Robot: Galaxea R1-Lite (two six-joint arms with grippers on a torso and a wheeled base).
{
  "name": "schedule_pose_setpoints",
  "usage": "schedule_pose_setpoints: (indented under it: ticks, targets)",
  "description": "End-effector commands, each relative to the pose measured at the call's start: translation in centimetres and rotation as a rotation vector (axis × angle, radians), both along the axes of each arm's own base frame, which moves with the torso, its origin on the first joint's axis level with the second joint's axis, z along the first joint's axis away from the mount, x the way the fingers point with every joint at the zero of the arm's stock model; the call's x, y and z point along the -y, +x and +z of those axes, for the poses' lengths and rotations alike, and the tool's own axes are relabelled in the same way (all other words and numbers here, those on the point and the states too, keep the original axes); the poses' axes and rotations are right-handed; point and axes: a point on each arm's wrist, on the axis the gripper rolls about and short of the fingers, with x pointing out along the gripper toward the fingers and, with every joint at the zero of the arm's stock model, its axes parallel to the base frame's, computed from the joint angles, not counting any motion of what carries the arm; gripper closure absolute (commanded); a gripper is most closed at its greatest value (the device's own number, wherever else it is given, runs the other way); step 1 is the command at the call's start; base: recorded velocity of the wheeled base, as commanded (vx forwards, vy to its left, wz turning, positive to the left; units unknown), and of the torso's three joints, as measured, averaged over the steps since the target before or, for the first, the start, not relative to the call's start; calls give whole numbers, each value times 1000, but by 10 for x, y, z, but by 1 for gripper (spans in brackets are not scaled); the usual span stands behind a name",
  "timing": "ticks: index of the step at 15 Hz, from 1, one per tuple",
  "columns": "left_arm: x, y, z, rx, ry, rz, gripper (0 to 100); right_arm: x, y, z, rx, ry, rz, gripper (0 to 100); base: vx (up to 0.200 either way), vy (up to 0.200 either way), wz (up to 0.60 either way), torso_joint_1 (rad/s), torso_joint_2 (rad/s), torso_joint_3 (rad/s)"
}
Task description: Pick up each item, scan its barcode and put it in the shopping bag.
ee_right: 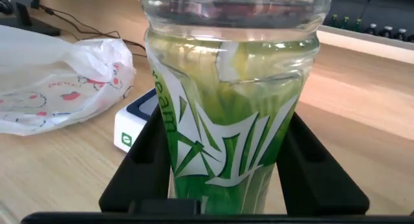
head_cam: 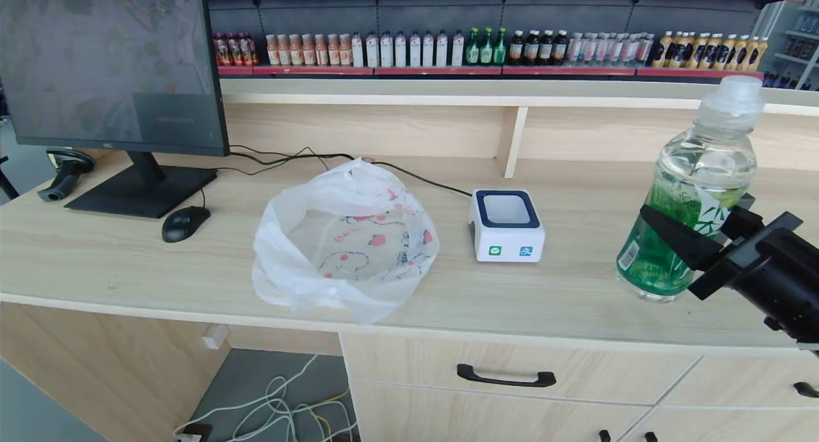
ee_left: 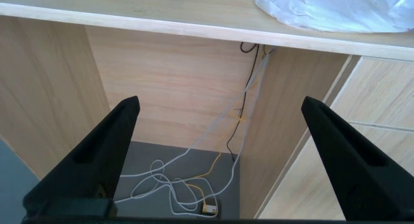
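Note:
A clear bottle [head_cam: 694,192] with a green label and pale cap hangs upright well above the counter at the right, my right gripper [head_cam: 697,240] shut on its lower half. Up close the bottle [ee_right: 229,120] sits between the black fingers [ee_right: 139,166]. The white barcode scanner [head_cam: 506,224] with a dark-rimmed window stands mid-counter, left of the bottle; the scanner [ee_right: 136,123] also peeks out behind the bottle. An open white shopping bag [head_cam: 349,237] with red print lies left of it. My left gripper [ee_left: 220,166] is open above the counter edge, holding nothing.
A monitor [head_cam: 112,64] on a stand, a black mouse [head_cam: 184,223] and a handheld scanner [head_cam: 64,173] occupy the counter's left. A cable [head_cam: 409,176] runs behind the bag. Drawers with black handles [head_cam: 505,378] sit under the counter; loose cables [ee_left: 187,185] lie on the floor.

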Motion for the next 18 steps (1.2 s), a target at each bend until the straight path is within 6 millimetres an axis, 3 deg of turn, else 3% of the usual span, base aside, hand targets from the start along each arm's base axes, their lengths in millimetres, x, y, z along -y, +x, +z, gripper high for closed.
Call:
schedule_pose_setpoints:
  ticks: [1,4,8,18]
  targets:
    - [0,0,0,1,0,1,0,0,-2,-2,-9,0,1,100,-200,0,0,-17,-2,7]
    - [0,0,0,1,1,-1,0,0,-1,0,-7,14,4,100,-200,0,0,4,2,4]
    - [0,0,0,1,1,1,0,0,-1,2,1,15,4,100,0,0,0,0,0,0]
    - [0,0,0,1,1,1,0,0,0,5,13,18,5,100,0,180,0,6,1,3]
